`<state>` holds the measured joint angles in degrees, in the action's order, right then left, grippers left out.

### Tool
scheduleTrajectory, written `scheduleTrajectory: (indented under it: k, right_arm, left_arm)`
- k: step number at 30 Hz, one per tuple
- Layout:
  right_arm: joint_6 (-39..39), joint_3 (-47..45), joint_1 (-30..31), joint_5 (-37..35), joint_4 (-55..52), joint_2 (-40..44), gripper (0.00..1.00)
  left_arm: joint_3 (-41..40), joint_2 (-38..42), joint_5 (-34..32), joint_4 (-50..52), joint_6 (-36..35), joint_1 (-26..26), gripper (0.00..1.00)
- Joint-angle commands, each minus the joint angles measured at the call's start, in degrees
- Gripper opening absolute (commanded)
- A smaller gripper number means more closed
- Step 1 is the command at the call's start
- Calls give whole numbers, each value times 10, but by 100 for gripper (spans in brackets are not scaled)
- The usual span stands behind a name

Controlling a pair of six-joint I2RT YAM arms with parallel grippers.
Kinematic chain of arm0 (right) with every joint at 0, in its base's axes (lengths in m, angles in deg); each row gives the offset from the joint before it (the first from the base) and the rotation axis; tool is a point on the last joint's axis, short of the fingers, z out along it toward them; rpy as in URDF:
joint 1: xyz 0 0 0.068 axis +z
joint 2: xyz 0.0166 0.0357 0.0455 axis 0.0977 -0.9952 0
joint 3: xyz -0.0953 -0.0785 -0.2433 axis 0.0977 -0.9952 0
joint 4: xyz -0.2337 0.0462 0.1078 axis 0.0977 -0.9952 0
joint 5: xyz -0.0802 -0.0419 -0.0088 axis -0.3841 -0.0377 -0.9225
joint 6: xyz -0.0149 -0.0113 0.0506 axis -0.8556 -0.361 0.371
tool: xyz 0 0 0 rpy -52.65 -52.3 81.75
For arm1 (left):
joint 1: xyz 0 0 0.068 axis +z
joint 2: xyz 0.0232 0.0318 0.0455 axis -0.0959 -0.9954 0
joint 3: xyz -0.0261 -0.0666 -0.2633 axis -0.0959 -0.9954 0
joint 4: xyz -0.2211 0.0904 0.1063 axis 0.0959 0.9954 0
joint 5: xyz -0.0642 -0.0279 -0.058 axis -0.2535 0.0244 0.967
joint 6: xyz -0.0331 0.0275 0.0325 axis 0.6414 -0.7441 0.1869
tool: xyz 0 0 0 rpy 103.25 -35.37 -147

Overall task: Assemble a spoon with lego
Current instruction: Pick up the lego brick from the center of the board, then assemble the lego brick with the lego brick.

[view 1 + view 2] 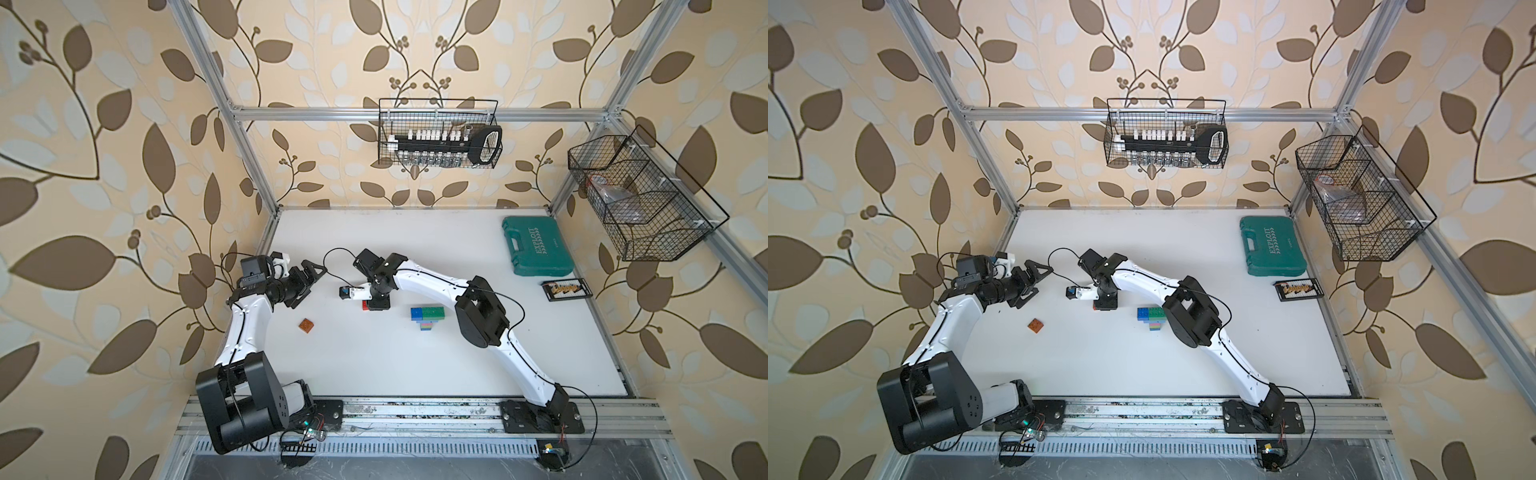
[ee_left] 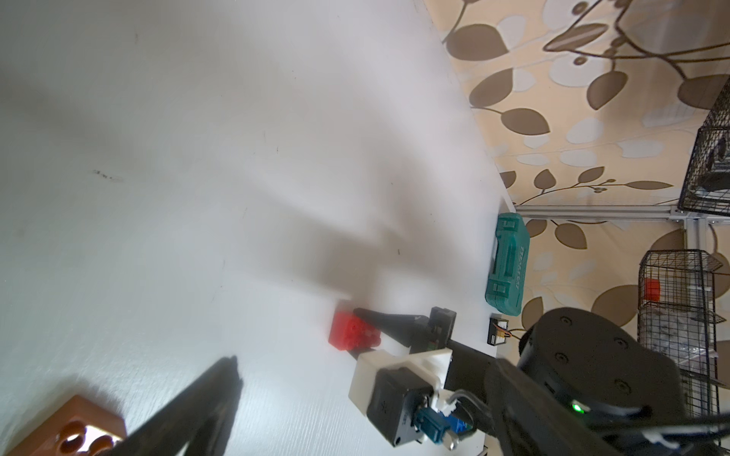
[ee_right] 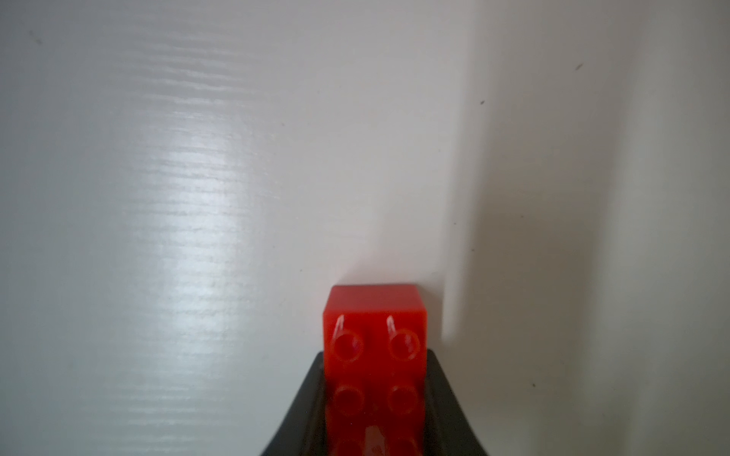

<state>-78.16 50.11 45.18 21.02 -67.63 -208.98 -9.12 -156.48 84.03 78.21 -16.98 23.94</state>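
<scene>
The right claw is clenched on a red brick, one black jaw pressed to each long side, with the studded end poking out ahead of them. In both top views that brick sits low over the white table, left of centre; I can't tell whether it has left the surface yet.

The half-built spoon lies flat a little to the right of it, near the middle of the table and apart from both arms. It is wide and blue-and-green at its far end and narrows through paler rows towards the near edge.

The left claw hangs released, jaws spread wide with nothing between them, over at the left side. An orange brick lies loose on the table just nearer than it.

To my eye this is the pick-up of the red piece for the spoon's head, with the grip just made. The next move looks like a lift, a short carry to the right, then lining the brick up square over the studs at the wide far end and pressing straight down. The build is not held down, so a crooked push could slide it; the free left claw might be wanted to steady it. The orange brick would be left for the tip.
</scene>
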Motion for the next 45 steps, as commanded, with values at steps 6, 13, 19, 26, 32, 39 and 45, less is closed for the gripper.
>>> scheduleTrajectory:
  k: [6,13,19,26,32,39,45]
  right_arm:
    - [33,27,-13,-27,-78,148,0]
    - [0,-51,-45,-47,-166,286,0]
    - [-48,-183,-56,-62,-207,400,0]
    - [-34,-254,-61,-31,-193,417,0]
    - [-16,-276,-60,-15,-163,402,0]
    - [-12,-318,-56,-10,-124,402,0]
    - [-11,-343,-58,-7,-105,401,0]
  left_arm:
    - [-33,77,44,14,-17,2,99]
    - [-80,135,26,-29,39,-85,99]
    - [-152,154,-47,-139,133,-248,99]
    - [-190,116,-113,-235,176,-382,99]
    - [-204,89,-129,-272,191,-421,99]
    - [-200,48,-131,-302,197,-445,99]
    - [-196,25,-128,-317,200,-452,99]
